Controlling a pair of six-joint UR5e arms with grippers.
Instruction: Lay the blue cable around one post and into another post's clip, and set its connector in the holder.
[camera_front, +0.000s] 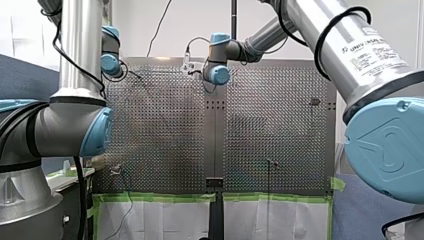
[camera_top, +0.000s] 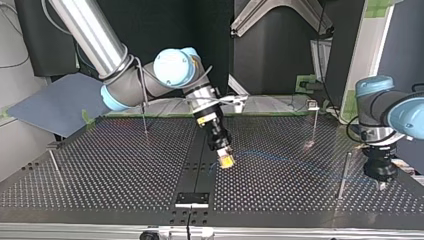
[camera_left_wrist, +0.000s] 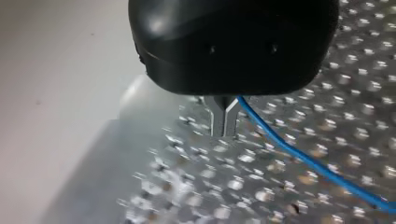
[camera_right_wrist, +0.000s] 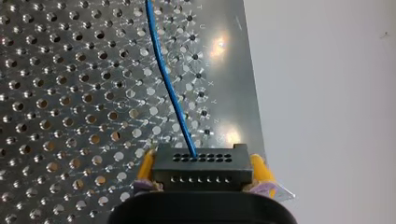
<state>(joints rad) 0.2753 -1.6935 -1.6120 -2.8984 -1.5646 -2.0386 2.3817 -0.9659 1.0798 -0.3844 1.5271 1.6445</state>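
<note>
The blue cable (camera_right_wrist: 169, 88) rises from a black connector (camera_right_wrist: 201, 175), which sits between the yellow pads (camera_right_wrist: 259, 169) of my right gripper (camera_right_wrist: 201, 163), shut on it. In the top view my right gripper (camera_top: 226, 161) hangs tilted just above the middle of the perforated table (camera_top: 125, 175). From there the thin cable (camera_top: 295, 161) runs low over the plate toward the view's right. My left gripper (camera_top: 381, 185), black with metal fingers, stands close over the plate there. In the left wrist view my left gripper (camera_left_wrist: 224, 122) is shut and empty; the cable (camera_left_wrist: 303, 161) trails away beside it.
Thin upright posts stand on the plate: one (camera_top: 344, 175) just beside my left gripper, another (camera_top: 315, 122) farther back, one (camera_top: 145, 117) at the back left, one (camera_top: 54, 164) at the left edge. A black block (camera_top: 192, 199) sits at the plate's near edge.
</note>
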